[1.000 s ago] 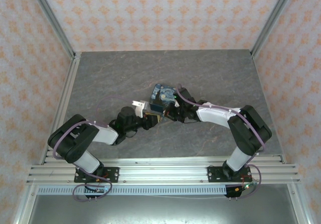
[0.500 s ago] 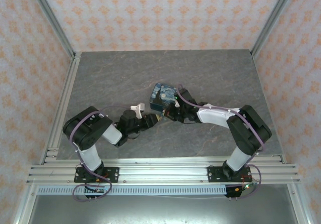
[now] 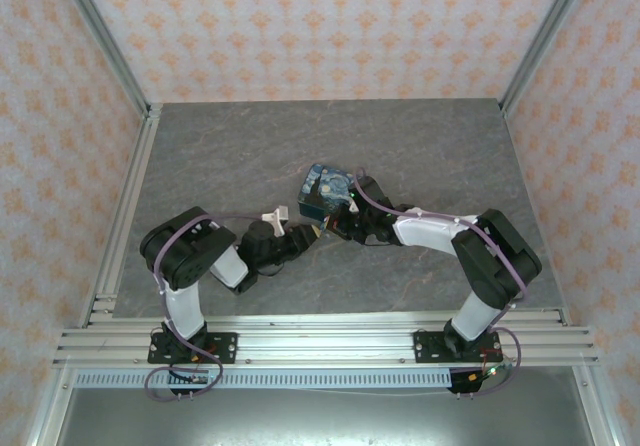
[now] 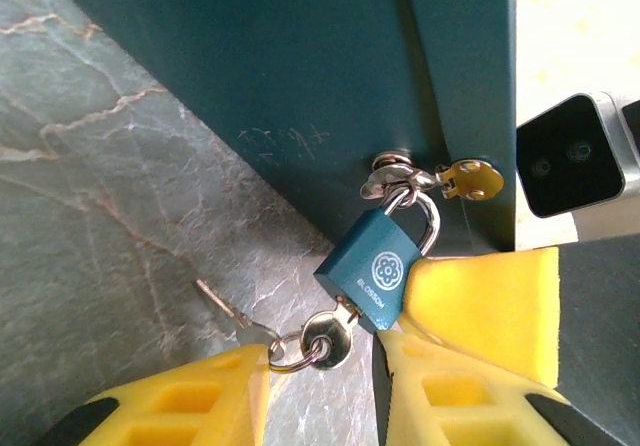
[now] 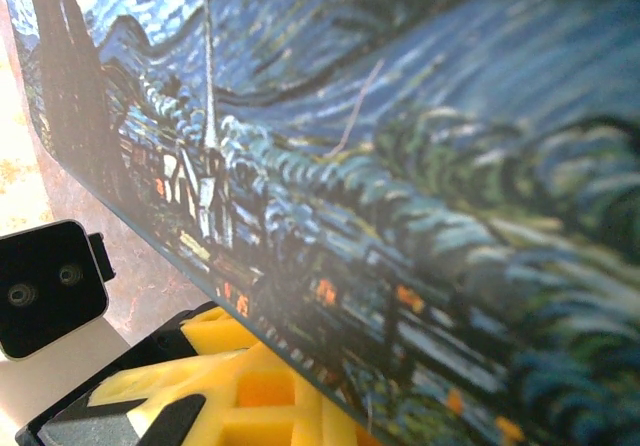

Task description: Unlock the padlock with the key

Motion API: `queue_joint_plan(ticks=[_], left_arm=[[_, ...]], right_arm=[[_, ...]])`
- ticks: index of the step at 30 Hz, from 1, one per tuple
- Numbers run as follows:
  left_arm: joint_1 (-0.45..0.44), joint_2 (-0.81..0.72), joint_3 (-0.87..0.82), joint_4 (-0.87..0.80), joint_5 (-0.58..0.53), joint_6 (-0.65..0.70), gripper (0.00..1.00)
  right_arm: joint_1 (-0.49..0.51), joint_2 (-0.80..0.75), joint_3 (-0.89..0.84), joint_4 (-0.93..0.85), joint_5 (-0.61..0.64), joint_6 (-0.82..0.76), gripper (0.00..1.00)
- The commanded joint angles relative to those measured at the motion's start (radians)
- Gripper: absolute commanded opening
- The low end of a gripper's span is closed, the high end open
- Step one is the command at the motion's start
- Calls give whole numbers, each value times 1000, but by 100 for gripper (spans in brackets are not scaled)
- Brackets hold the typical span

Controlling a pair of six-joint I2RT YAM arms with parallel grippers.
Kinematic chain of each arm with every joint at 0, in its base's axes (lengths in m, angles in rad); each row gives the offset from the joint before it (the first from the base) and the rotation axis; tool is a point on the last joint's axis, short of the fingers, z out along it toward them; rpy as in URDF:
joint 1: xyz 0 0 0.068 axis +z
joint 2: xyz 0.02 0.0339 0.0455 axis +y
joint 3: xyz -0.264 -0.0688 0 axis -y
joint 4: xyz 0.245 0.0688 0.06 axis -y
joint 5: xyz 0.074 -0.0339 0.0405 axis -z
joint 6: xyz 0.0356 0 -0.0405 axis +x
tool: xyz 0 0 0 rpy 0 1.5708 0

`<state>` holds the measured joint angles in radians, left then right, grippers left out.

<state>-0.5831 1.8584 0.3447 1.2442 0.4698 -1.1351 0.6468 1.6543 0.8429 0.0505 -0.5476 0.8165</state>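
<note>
Left gripper [image 4: 322, 368]: set close against the box [image 4: 300, 86], at the dark side that carries the hasp [image 4: 400, 176]. The jaws stand partly open. The key [image 4: 335, 336] lies in the gap between the two yellow fingers [image 4: 190, 406]. The gap is wider than the key's head, and no firm clamp on it is seen. The ring [image 4: 287, 354] on the key touches the tip of one finger. A spare key [image 4: 222, 303] on the same ring hangs above the table [image 4: 90, 226], just clear of the box.

Padlock [image 4: 375, 266]: blue body and steel shackle, hanging tilted from the hasp on the box's side. The shackle passes through the hasp and is seated in the body. The key's blade is in the keyway at the padlock's lower end.

Right gripper [image 3: 342, 220]: at the box's near corner, jaws closed. One of its yellow fingers [image 4: 490, 296] lies under the box edge beside the hasp, and the padlock's body touches it. In the right wrist view the patterned face of the box runs close over that finger. Whether the closed jaws pinch any part of the box cannot be told.
</note>
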Motion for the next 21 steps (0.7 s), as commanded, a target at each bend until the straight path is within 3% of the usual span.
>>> queue_joint_plan(ticks=[1,12,21], left_arm=[[-9,11,26,49,-28,-22,33],[-9,43,50,63,-26,-41,38],[-10,11,-12,4,-106,-95,43]], right_arm=[[-10,7,-15,5,-18,33,0],[-12,16,-17,14,-22,41,0],[-15,12,-24,25,-11,51,0]])
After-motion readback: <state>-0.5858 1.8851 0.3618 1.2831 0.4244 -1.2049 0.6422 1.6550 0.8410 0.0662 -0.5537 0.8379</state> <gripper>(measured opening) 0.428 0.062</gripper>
